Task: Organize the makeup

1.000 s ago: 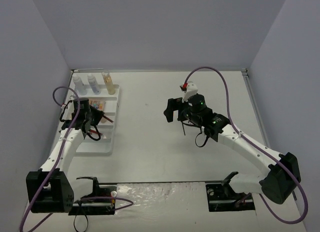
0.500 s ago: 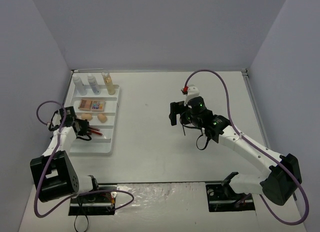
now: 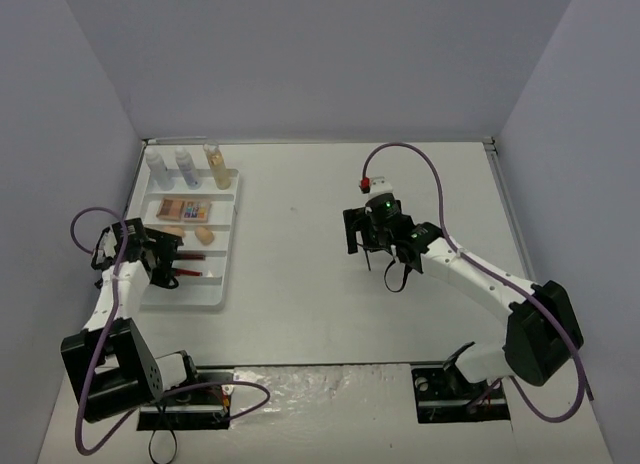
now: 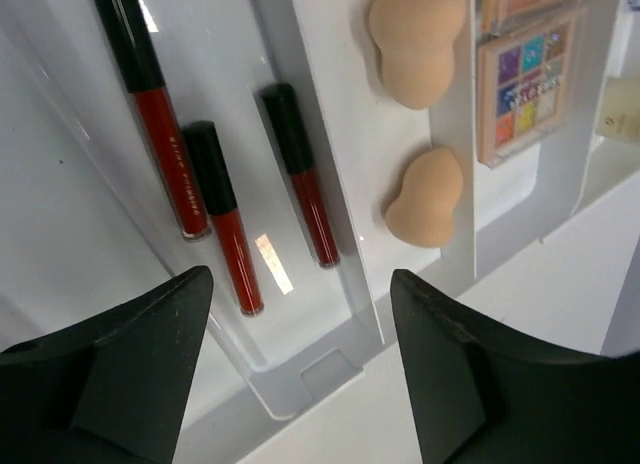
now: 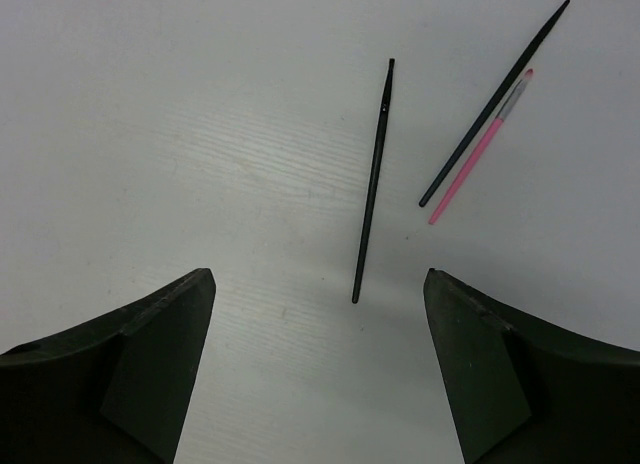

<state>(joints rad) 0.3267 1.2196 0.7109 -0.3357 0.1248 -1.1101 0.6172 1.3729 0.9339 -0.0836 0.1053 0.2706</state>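
Three black-capped red lip gloss tubes (image 4: 225,224) lie free in a slot of the white tray (image 4: 310,384). My left gripper (image 4: 300,284) hangs open above the tray's near end, nothing between its fingers. Two peach sponges (image 4: 425,199) fill the neighbouring slot, beside a colourful eyeshadow palette (image 4: 525,84). From above, the left gripper (image 3: 155,254) is at the tray's left side. My right gripper (image 5: 318,276) is open over bare table, the end of a thin black brush (image 5: 372,184) just ahead of it. A second black brush (image 5: 495,104) and a pink brush (image 5: 478,149) lie further right.
Two clear white-capped bottles (image 3: 157,167) and an amber bottle (image 3: 216,164) stand at the far end of the tray (image 3: 200,294). The right gripper (image 3: 358,234) is mid-table. Grey walls close in left, right and back. The right arm's purple cable arcs above its wrist.
My left gripper has pulled back from over the tray to its left side and opened; the red lip gloss tubes lie free. The right gripper has shifted slightly and narrowed a little.
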